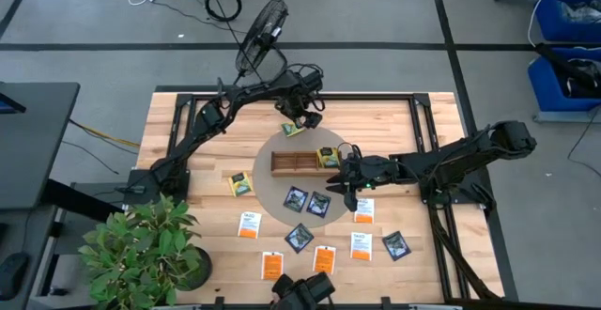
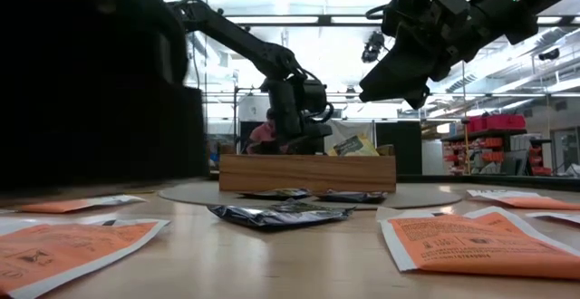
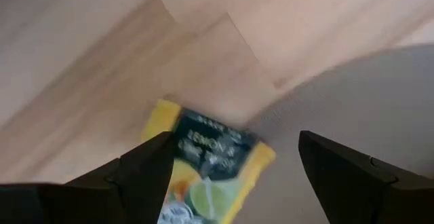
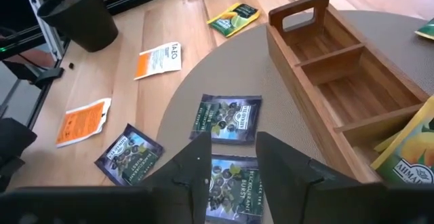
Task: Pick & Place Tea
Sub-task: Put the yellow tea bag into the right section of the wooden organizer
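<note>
Mid-sort: the wooden tray (image 1: pixel 299 162) sits on the round grey mat (image 1: pixel 272 200) with one yellow-green packet (image 1: pixel 329 157) already standing in its right-end compartment, the other compartments look empty in the right wrist view. Left gripper (image 1: pixel 299 122) is just behind the tray at the mat's far edge, fingers spread wide and empty, hovering over a yellow-green lemon packet (image 3: pixel 203 170) that lies flat, half on the bare wood and half on the mat — looks like the approach-to-pick step. Right gripper (image 1: pixel 349 180) hangs above the mat just in front of the tray's right end, fingers about half parted with nothing between them, aimed at the two dark blue packets (image 4: pixel 228 119) lying side by side on the mat. Remaining tea is scattered on the table: another yellow-green one (image 1: pixel 243 186) left of the mat, dark ones (image 1: pixel 300 238) and white-orange and orange ones (image 1: pixel 361 245) along the front edge. Next move, my read: left drops straight down, straddles the packet edge and closes — the packet is flat and thin, so the fingertips need to reach the surface or they'll skate over it. Then lift and carry to a tray slot.
</note>
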